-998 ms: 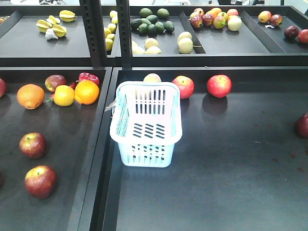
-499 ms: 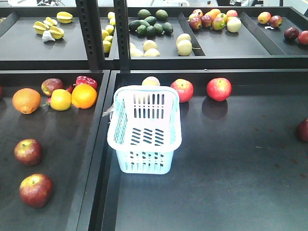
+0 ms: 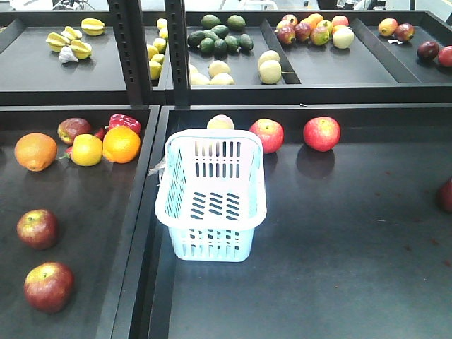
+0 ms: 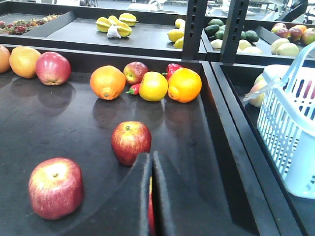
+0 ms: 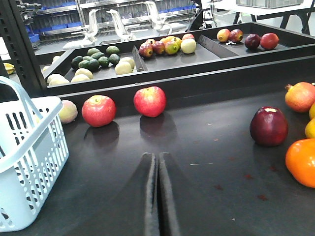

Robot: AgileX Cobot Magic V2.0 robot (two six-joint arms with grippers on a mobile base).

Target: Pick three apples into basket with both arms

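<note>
The pale blue basket [image 3: 210,244] stands empty at the left end of the right tray. Two dark red apples [image 3: 37,228] [image 3: 48,286] lie in the left tray, and two brighter red apples [image 3: 268,135] [image 3: 321,133] rest against the back wall behind the basket. Neither arm shows in the front view. In the left wrist view my left gripper [image 4: 151,155] is shut, its tips just right of an apple [image 4: 130,142], and a red sliver shows through the slit. My right gripper [image 5: 157,156] is shut over bare tray, well short of the two apples [image 5: 98,110] [image 5: 149,101].
Oranges [image 3: 121,143] [image 3: 35,151], a yellow fruit [image 3: 86,150] and a red pepper [image 3: 125,121] sit at the back of the left tray. A raised black divider [image 3: 148,233] separates the trays. A dark apple [image 5: 268,126] and an orange [image 5: 301,161] lie at far right. An upper shelf holds several fruits.
In the front view the whole scene has drifted down and spread slightly outward. No fruit has moved relative to the trays or the basket.
</note>
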